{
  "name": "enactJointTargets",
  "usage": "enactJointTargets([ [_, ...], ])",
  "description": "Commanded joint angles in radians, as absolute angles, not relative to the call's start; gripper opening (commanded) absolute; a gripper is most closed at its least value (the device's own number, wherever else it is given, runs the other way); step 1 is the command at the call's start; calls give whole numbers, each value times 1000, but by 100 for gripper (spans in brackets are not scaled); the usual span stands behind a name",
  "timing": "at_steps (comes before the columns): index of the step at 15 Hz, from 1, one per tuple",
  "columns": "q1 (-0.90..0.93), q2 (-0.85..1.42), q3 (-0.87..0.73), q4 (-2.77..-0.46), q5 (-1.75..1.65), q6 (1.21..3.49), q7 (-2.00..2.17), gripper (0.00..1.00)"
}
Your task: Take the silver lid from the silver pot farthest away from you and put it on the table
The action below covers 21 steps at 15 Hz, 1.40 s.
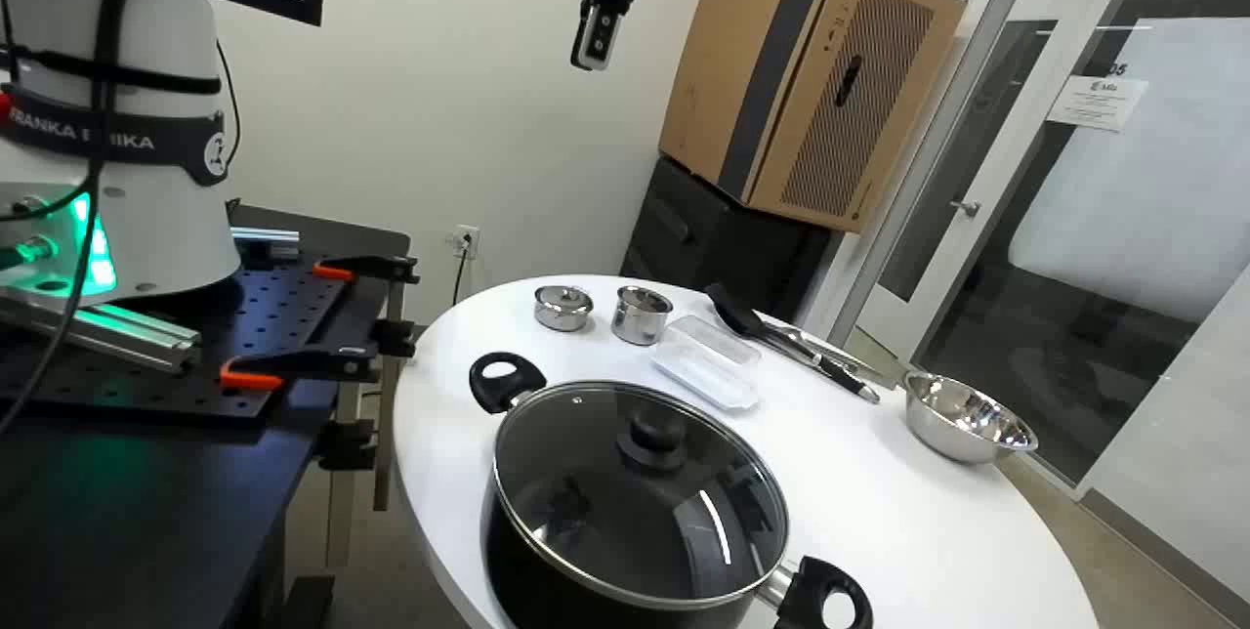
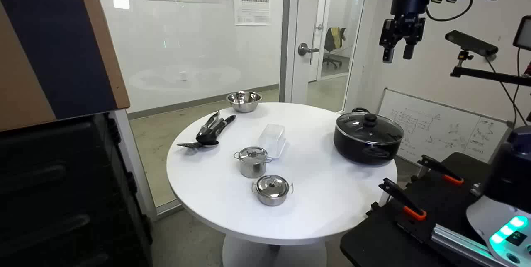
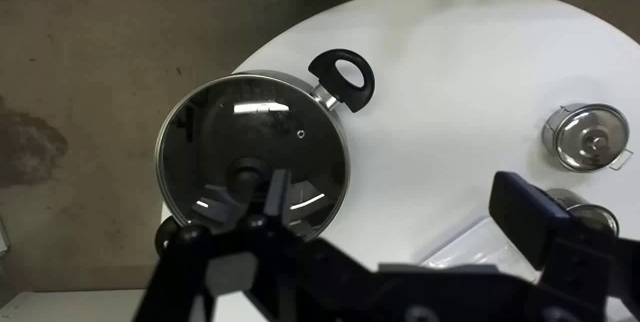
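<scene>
Well below my fingers (image 2: 388,54), off to one side, the small knobbed silver lid (image 2: 251,157) covers the taller silver pot (image 2: 254,171), upright on the round white desk (image 2: 319,192).

Round white worktop (image 2: 315,200). I see a black pot (image 2: 351,146) near the edge, steel bowl (image 2: 244,107) at the edge too, utensils (image 2: 207,137) bunched together. Tall pot (image 2: 254,170) upright, just beside clear box (image 2: 271,137); can't tell if one piece or two. Short pot (image 2: 272,199) upright, near the tall one but apart.
</scene>
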State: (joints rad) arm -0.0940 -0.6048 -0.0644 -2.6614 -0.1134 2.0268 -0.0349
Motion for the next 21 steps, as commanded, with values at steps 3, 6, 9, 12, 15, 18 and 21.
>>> enactJointTargets([
  [3,-68,-581,-47,-2650,-138,2005,-77,100],
  [6,-33,-541,4,-2641,-170,1999,-76,100],
  [9,-38,-567,-19,-2660,-151,2013,-73,100],
  [12,-43,-569,-28,-2660,-150,2014,-74,100],
  [15,-54,-560,-35,-2671,-156,2037,-67,100],
  [18,0,-513,-56,-2673,-122,2122,-181,100],
  [21,76,-401,-35,-2635,-89,2191,-276,100],
])
